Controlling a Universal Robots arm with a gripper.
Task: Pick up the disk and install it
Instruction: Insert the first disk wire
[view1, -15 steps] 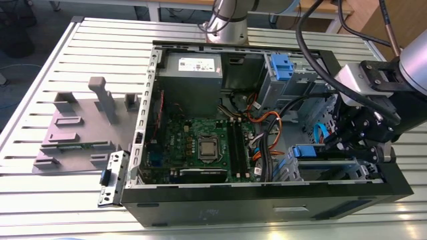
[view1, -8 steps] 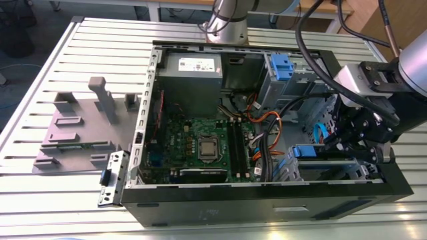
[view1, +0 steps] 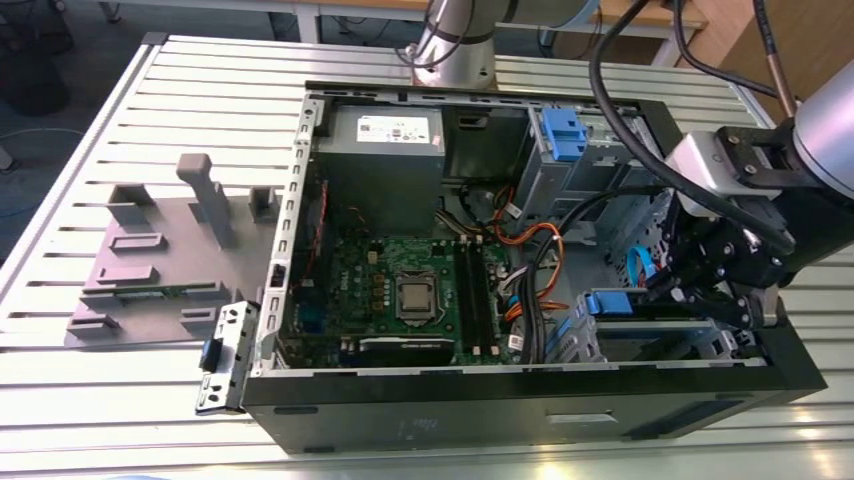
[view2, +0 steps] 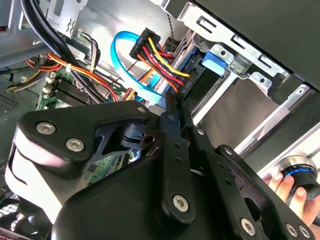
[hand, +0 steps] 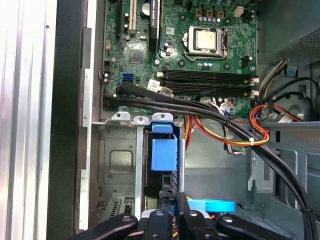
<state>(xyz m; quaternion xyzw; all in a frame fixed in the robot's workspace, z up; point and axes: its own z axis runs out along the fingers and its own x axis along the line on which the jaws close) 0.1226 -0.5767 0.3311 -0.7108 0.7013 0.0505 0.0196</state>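
Exterior view first. Open case (view1: 534, 400) lying flat on the slatted counter (view1: 80, 420). Green board (view1: 400, 290) inside, near the middle. Gray stand (view1: 160, 260) on the counter at 9 o'clock from the case. Arm (view1: 814, 130) reaching in from 3 o'clock. Hand (view1: 674, 292) low inside the case at 4 o'clock, just beside the disk (view1: 611, 303). Disk sitting in the metal bay (view1: 667, 345) by the black front wall, blue tab showing. Another blue part (view1: 561, 135) up at 1 o'clock.

Second wrist view next. Black hand (view2: 171, 107) pointing toward the disk (view2: 212, 60). Tip of the hand close to the dark end of the disk. Bunch of red and yellow wires (view2: 160, 52) and a looping blue cable (view2: 120, 55) just beside that tip. Past the case wall, a person's fingertips (view2: 287, 186) touching a round knob (view2: 295, 162).

First wrist view last. Disk (hand: 164, 155) set inside the bay (hand: 117, 165), between two metal rails, blue tab on its face. Hand (hand: 172, 197) right at the end of the disk farthest from the board (hand: 200, 45). Thick black cables (hand: 200, 107) running across between board and bay. Blue cable (hand: 212, 206) lying just beside the hand.

Cannot tell if the hand is open or closed.
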